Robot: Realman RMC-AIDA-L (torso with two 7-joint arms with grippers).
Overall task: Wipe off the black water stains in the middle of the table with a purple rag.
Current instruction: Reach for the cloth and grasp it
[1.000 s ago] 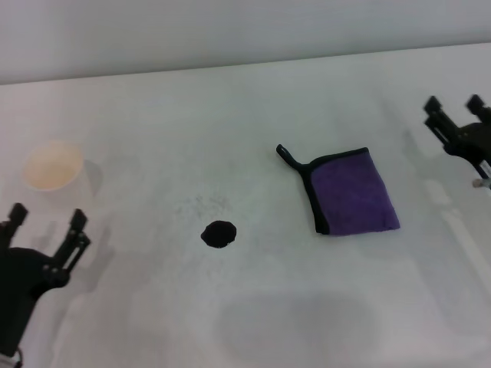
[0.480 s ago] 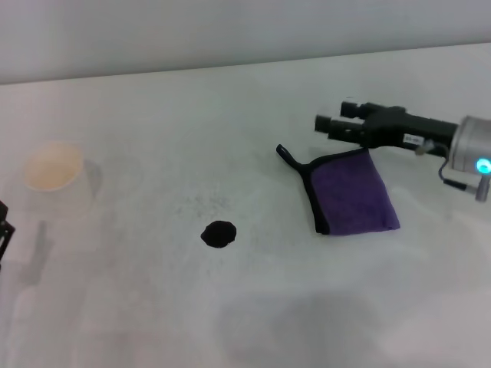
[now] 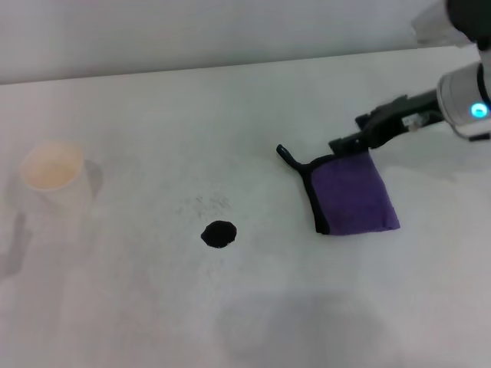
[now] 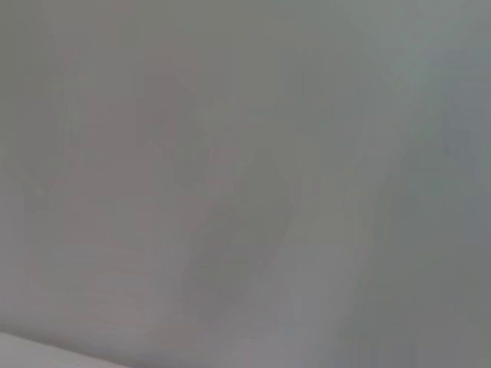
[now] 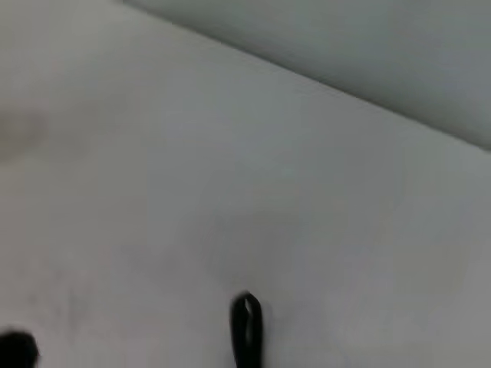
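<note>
The purple rag (image 3: 353, 195) lies folded on the white table (image 3: 253, 307), right of centre, its thin black loop (image 3: 285, 156) pointing toward the far left. The black water stain (image 3: 219, 234) is a small round blot left of the rag, with faint grey specks just beyond it. My right gripper (image 3: 337, 145) reaches in from the right, its tip just at the rag's far edge near the loop. The right wrist view shows the loop (image 5: 245, 330) and the stain (image 5: 15, 349) at the picture's edge. My left gripper is out of view.
A white paper cup (image 3: 52, 172) stands near the table's left side. The table's far edge (image 3: 230, 67) meets a pale wall.
My right arm has swung in from the right edge to the rag's far edge. My left arm has drawn back out of the head view. Rag and stain have not moved.
</note>
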